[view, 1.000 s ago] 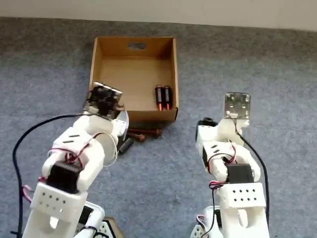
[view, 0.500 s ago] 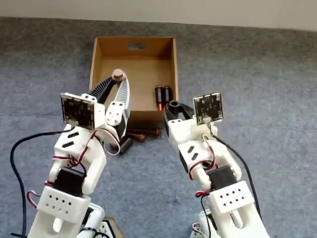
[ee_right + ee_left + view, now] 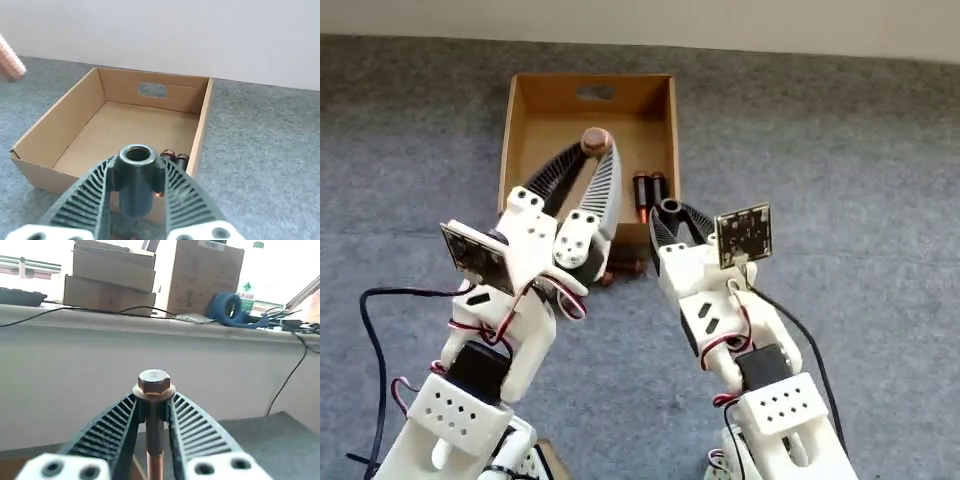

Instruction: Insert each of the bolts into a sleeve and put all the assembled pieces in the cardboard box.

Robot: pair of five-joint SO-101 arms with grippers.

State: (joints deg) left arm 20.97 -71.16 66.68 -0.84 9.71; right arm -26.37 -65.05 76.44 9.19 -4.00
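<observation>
Two arms: both are loaded on my feed, side by side on the grey carpet (image 3: 860,150).
Right gripper (image 3: 670,216): nearest to me, clamped on a black sleeve (image 3: 670,208). One finger sits on each side of it.
Sleeve: upright with the open end facing up. From my high cam it sits just in front of the cardboard box (image 3: 506,140), by the near wall toward the right-hand corner.
Loose bolts (image 3: 628,266): a couple of coppery ones lie on the carpet just in front of the box's near wall. They're half hidden between the two grippers, so I can't count them for sure.
Left gripper (image 3: 594,153): lifted up, fingers pinched tight on a bolt (image 3: 595,139).
Bolt: upright, hex head on top, shank running down between the fingers. From above the head lines up over the box floor, and it's clearly apart from the sleeve.
Box: open top, with a handle cutout in the far wall.
Assembled pieces (image 3: 650,190): two of them in the box, side by side against the right wall near the front corner.
Further back: white wall, then a ledge with stacked cartons (image 3: 112,275), a blue roll (image 3: 230,307) and some cables.
</observation>
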